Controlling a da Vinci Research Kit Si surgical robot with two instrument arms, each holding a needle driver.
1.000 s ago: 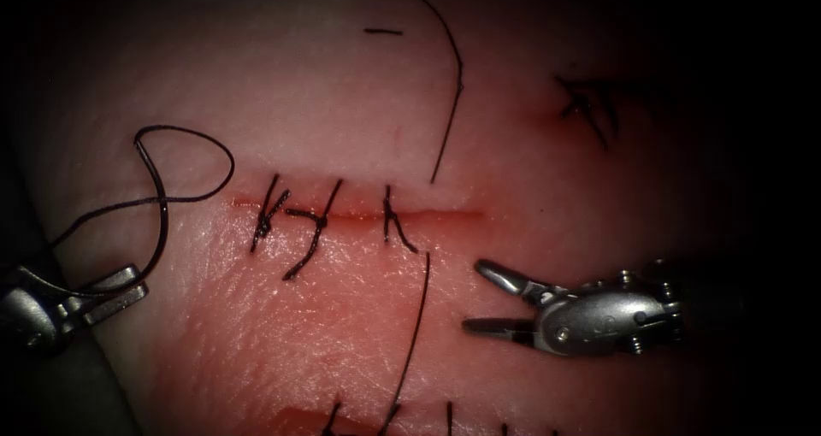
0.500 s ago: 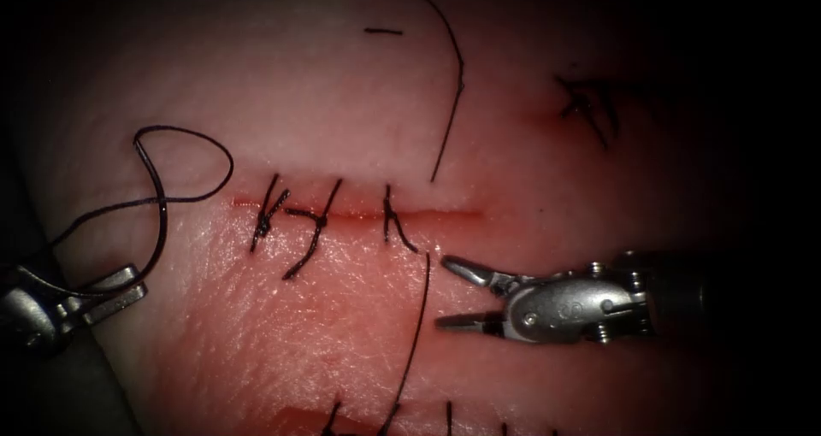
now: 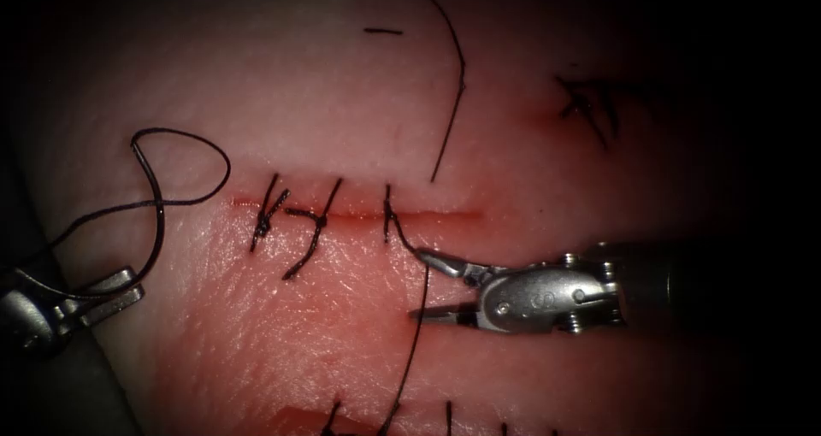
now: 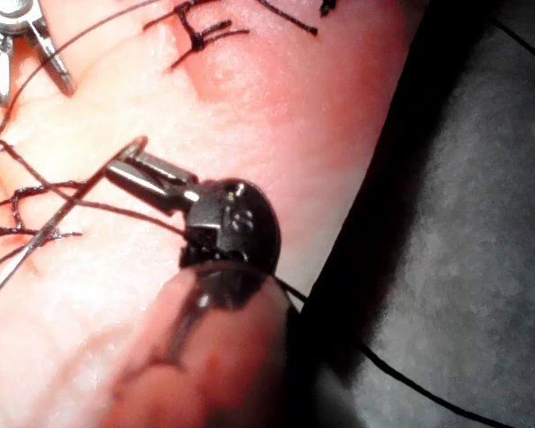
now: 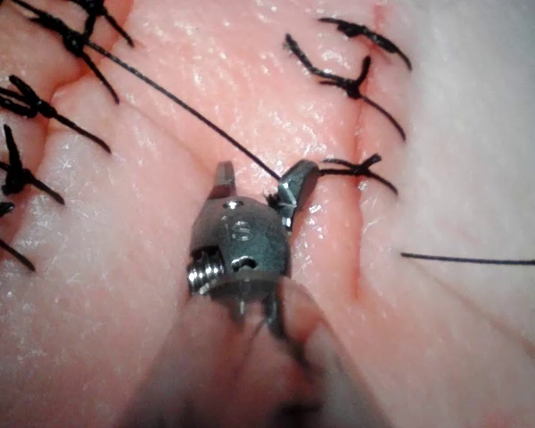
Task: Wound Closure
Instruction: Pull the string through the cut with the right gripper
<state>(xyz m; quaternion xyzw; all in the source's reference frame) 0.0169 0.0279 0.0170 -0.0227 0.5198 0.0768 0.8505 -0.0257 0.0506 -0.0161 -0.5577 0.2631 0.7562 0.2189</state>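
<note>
Endoscope view: right pincer [image 3: 421, 284] spread open astride the thread [image 3: 417, 333] running near-to-far below the third stitch [image 3: 389, 218], holding nothing. Left pincer [image 3: 115, 291], far left of the cut [image 3: 428, 215], closed on the needle [image 4: 67, 209] beside the thread loop [image 3: 184, 167].

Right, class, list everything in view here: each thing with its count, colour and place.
tissue: one, pale pink, beneath everything.
cut: one, red line, mid-tissue.
red fluid: along the cut.
stitches: three, black, across the cut's left part.
thread: black, crosses the cut right of the stitches; loops far left.
cut end of thread: one, black, above the cut.
needle: one, silver, held near one end, not in the tissue.
left tool: one, silver, far left, fingers shut on the needle.
right tool: one, silver, below the cut, fingers open either side of the thread, holding nothing.
</note>
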